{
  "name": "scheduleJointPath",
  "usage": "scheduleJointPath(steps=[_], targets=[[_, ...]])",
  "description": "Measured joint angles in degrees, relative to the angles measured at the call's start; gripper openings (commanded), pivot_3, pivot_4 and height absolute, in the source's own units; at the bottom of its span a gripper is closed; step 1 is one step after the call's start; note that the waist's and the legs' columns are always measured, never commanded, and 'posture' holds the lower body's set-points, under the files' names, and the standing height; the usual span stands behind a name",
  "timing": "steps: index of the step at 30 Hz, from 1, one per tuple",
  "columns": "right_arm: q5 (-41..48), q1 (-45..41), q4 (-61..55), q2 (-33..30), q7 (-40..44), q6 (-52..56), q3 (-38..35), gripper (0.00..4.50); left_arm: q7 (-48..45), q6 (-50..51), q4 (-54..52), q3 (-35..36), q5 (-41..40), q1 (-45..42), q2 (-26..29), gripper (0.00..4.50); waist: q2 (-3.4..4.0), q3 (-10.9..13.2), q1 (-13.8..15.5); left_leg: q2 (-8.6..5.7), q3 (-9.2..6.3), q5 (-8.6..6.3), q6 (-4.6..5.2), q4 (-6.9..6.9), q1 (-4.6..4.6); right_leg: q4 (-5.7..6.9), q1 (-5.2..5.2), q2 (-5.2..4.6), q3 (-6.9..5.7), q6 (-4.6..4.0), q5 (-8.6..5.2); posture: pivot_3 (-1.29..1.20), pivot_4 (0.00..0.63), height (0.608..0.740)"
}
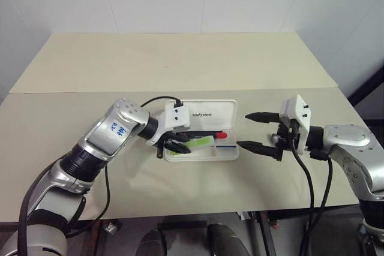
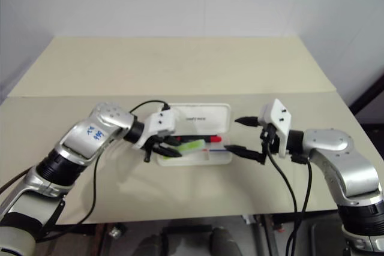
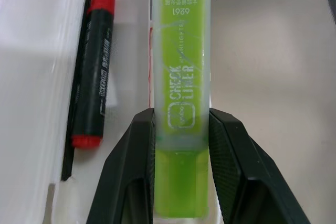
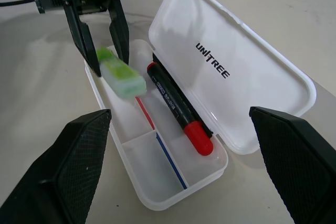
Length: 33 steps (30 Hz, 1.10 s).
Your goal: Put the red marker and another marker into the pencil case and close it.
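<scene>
The white pencil case (image 4: pixel 173 145) lies open on the worktop (image 1: pixel 180 64), its lid (image 4: pixel 236 72) (it says UNITREE) tipped back. The red marker (image 4: pixel 178 106), black with red ends, lies inside next to the hinge. The left gripper (image 4: pixel 100 35) has its jaws pinched on the light-green highlighter (image 3: pixel 181 93), which hangs tilted over the tray's front part. The right gripper (image 1: pixel 255 131) waits just beside the case's right end, jaws spread wide and holding nothing. The worktop is pale beige with lots of bare room behind the case, and white walls stand behind it.
</scene>
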Motion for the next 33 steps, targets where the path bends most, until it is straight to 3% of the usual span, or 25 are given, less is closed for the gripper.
scheduleJointPath(steps=[7, 16, 23, 27, 33], targets=[[0.46, 0.39, -0.35, -0.01, -0.80, 0.02, -0.17, 4.49, -0.95, -2.43, 2.00, -0.02, 1.33, -0.01, -0.80, 3.33, 0.00, 0.00, 0.03, 0.00, 0.00, 0.00, 0.00, 0.01, 0.01, 0.00, 0.02, 0.00, 0.01, 0.01, 0.00, 0.00, 0.150, 0.740], [0.60, 0.39, -0.78, 0.00, -1.05, -0.04, -0.17, 4.49, -1.11, -4.00, 2.87, 0.86, 1.04, -0.19, -3.05, 3.33, 0.00, 0.00, -0.04, 0.00, 0.00, 0.00, 0.00, 0.00, 0.01, 0.00, 0.01, 0.00, 0.01, 0.01, 0.00, 0.00, 0.150, 0.740], [0.46, -3.34, 1.73, -0.08, -6.96, 7.06, -0.16, 4.49, -3.66, -6.94, -0.93, 8.77, -4.34, -0.09, -2.68, 3.33, 0.01, 0.00, -0.06, 0.00, 0.01, 0.00, 0.00, 0.00, 0.02, 0.01, 0.01, -0.01, 0.02, 0.01, 0.01, 0.00, 0.150, 0.740], [2.05, -4.71, 1.65, -1.79, -10.58, 16.27, -0.60, 4.49, -5.49, -13.40, -1.48, 14.77, -7.59, 3.19, -1.22, 4.47, 0.02, -0.01, -0.13, 0.02, 0.04, 0.00, 0.00, -0.05, 0.02, 0.00, -0.02, -0.01, 0.05, -0.01, 0.00, 0.00, 0.150, 0.740], [4.05, -7.13, -0.55, -4.42, -16.87, 30.67, -2.41, 4.49, -7.25, -21.17, -0.09, 21.02, -8.99, 6.70, 2.07, 4.47, 0.02, -0.01, -0.04, 0.01, 0.07, -0.01, 0.03, -0.03, 0.01, -0.04, -0.03, -0.04, 0.07, -0.01, 0.00, 0.00, 0.150, 0.740]])
